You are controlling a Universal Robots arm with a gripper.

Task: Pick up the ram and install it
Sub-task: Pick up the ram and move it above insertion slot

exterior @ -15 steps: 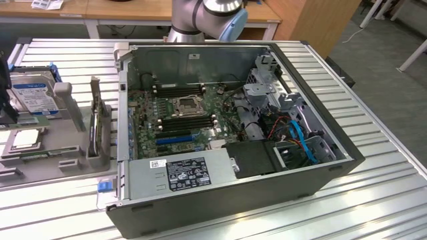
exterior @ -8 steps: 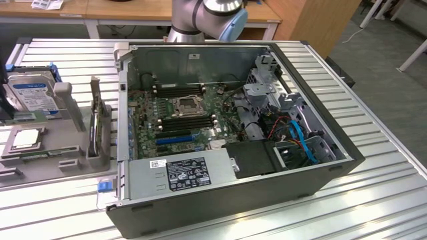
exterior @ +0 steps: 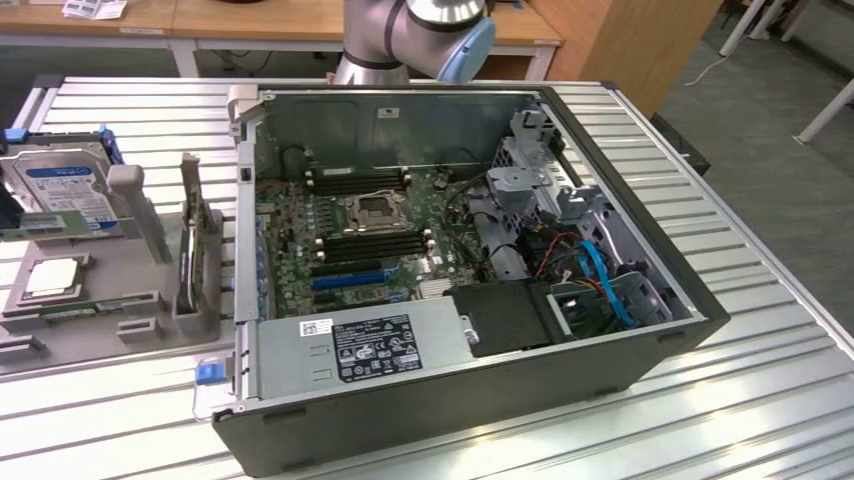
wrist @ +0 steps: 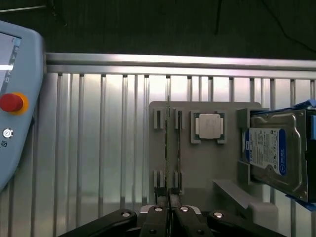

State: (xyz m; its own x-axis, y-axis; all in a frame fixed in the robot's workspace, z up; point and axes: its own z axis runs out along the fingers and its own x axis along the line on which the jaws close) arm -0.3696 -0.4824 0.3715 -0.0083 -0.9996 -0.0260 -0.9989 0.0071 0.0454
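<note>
A: Ram (wrist: 168, 148): seen edge-on in the wrist view, a thin line above the paired slot holders of the grey fixture (wrist: 207, 168). Already lifted.

B: Gripper (wrist: 168, 215)?

A: Gripping the stick, above the fixture. Jaws together, the stick between them.

B: Which step, then?

A: The pick, at its lift, by my reading. Install not begun. The black memory slots (exterior: 380, 242) in the open case (exterior: 467, 400) look empty beside the processor socket.

B: What does a pick ask for from here?

A: The jaws must stay shut on the board. They must lift it clear of the holders and carry it to the case.

B: Neighbours?

A: CPU (wrist: 208, 126) in its pocket just beside the ram. Hard drive (wrist: 274, 153) propped further along the same fixture. Straight up looks free.

B: Toward the case?

A: The fixture sits at the exterior view's left of the case, near its side wall. A tall upright piece (exterior: 203, 270) stands between ram and wall. I judge any carry needs height to clear both. On the side away from the CPU, the slatted table (wrist: 98, 148) gives open room out to a teach pendant (wrist: 15, 98).
</note>
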